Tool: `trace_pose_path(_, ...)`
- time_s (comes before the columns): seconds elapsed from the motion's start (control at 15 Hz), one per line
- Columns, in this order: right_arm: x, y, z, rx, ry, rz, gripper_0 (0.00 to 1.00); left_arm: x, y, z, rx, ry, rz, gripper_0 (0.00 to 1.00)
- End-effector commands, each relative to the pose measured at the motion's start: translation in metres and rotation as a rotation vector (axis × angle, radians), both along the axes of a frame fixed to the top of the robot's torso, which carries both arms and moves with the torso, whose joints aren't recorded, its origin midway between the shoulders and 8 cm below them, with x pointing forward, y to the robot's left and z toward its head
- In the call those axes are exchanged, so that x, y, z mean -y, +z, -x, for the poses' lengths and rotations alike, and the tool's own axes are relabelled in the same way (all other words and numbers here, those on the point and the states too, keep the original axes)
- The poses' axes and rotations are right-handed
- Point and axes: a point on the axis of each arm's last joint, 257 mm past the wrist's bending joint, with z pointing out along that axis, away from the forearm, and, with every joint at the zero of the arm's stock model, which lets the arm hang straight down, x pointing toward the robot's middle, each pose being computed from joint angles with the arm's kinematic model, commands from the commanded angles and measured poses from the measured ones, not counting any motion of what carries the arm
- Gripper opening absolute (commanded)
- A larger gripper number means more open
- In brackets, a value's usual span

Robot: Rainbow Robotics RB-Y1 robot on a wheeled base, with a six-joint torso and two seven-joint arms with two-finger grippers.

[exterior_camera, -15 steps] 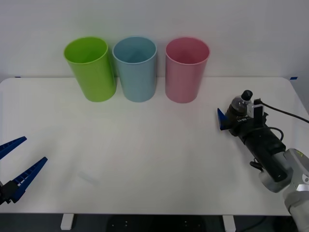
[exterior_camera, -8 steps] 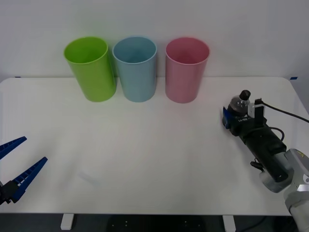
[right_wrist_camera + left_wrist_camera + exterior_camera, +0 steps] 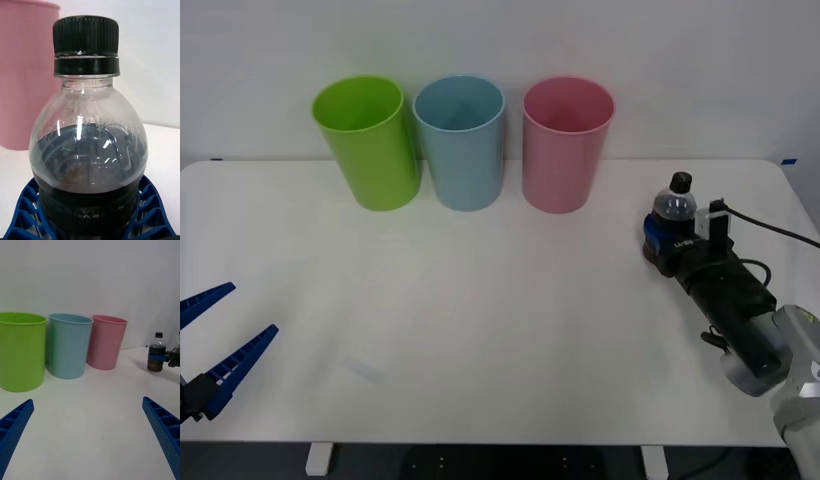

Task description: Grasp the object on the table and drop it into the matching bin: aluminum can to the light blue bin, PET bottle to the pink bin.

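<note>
The bottle [image 3: 674, 207] stands upright, cap up, at the table's [image 3: 480, 300] two o'clock, clamped in the right gripper [image 3: 664, 238]; the left gripper [image 3: 210, 335] gapes wide at eight o'clock.

Bright, even light falls on my counter [image 3: 480, 300]; shadows are faint. White glints streak the PET bottle [image 3: 88, 150] close before me; the pink bin [image 3: 22, 75] behind is soft.

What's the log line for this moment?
right gripper: shut on PET bottle, upright, right of pink bin | left gripper: open, idle at table front-left | bins: no drop yet
</note>
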Motion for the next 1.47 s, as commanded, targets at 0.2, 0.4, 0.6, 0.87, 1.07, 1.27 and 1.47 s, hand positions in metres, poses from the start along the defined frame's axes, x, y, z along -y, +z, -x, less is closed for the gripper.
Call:
trace_pose_path(0.2,-0.004,0.025,0.015,0.022,0.047,-0.090,0.00,0.000,0.000,0.000,0.000,0.000,0.000,1.00)
trace_pose_path(0.4,-0.012,0.049,0.023,0.045,0.111,-0.160,0.00,0.000,0.000,0.000,0.000,0.000,0.000,1.00)
trace_pose_path(0.6,-0.016,0.074,0.034,0.064,0.168,-0.220,0.00,0.000,0.000,0.000,0.000,0.000,0.000,1.00)
trace_pose_path(0.87,-0.022,0.110,0.046,0.082,0.226,-0.279,0.00,0.000,0.000,0.000,0.000,0.000,0.000,1.00)
trace_pose_path(1.07,-0.031,0.141,0.052,0.094,0.279,-0.307,0.00,0.000,0.000,0.000,0.000,0.000,0.000,1.00)
trace_pose_path(1.27,-0.045,0.181,0.060,0.115,0.338,-0.321,0.00,0.000,0.000,0.000,0.000,0.000,0.000,1.00)
trace_pose_path(1.47,-0.059,0.210,0.057,0.132,0.394,-0.301,0.00,0.000,0.000,0.000,0.000,0.000,0.000,1.00)
